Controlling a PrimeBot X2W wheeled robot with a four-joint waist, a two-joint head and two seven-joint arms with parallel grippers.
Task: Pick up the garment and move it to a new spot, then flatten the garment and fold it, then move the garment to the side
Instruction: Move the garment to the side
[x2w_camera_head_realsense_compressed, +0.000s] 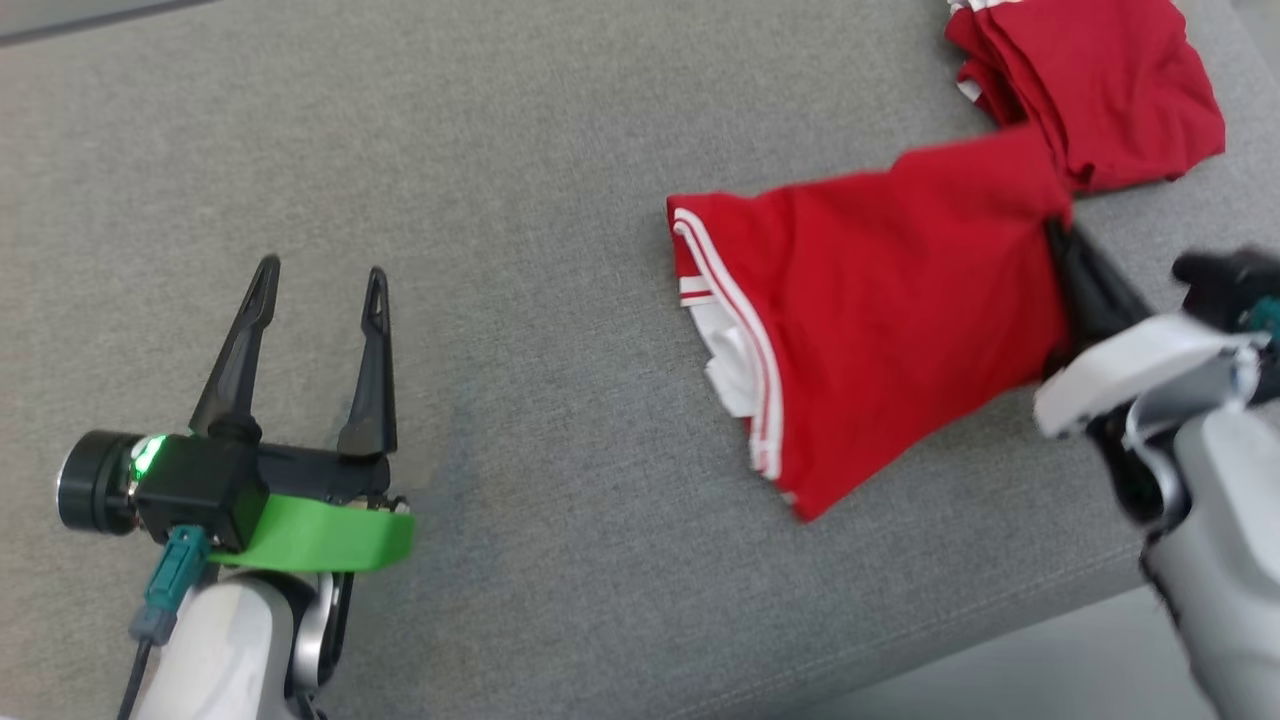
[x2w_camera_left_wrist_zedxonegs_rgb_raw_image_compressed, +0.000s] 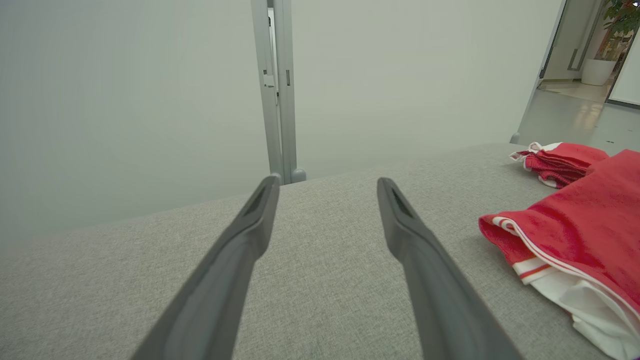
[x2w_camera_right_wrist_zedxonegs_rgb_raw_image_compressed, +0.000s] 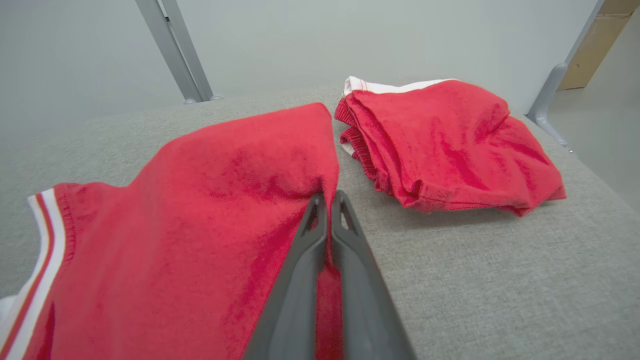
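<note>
A red garment (x2w_camera_head_realsense_compressed: 880, 320) with white stripes along its hem lies folded on the grey fabric surface (x2w_camera_head_realsense_compressed: 550, 200), right of centre. My right gripper (x2w_camera_head_realsense_compressed: 1062, 240) is shut on its right edge. In the right wrist view the two fingers (x2w_camera_right_wrist_zedxonegs_rgb_raw_image_compressed: 327, 197) are pressed together with red cloth (x2w_camera_right_wrist_zedxonegs_rgb_raw_image_compressed: 200, 225) pinched between them. My left gripper (x2w_camera_head_realsense_compressed: 322, 268) stands open over bare surface at the lower left, well apart from the garment. The left wrist view has its fingers (x2w_camera_left_wrist_zedxonegs_rgb_raw_image_compressed: 327, 180) spread, with the garment's striped hem (x2w_camera_left_wrist_zedxonegs_rgb_raw_image_compressed: 590, 220) to their right.
A second red garment (x2w_camera_head_realsense_compressed: 1100, 90) lies bunched and folded at the far right corner, close to the held one (x2w_camera_right_wrist_zedxonegs_rgb_raw_image_compressed: 440, 145). The surface's front edge (x2w_camera_head_realsense_compressed: 1000, 640) runs across the lower right. A pale wall and a metal post (x2w_camera_left_wrist_zedxonegs_rgb_raw_image_compressed: 277, 90) stand behind the surface.
</note>
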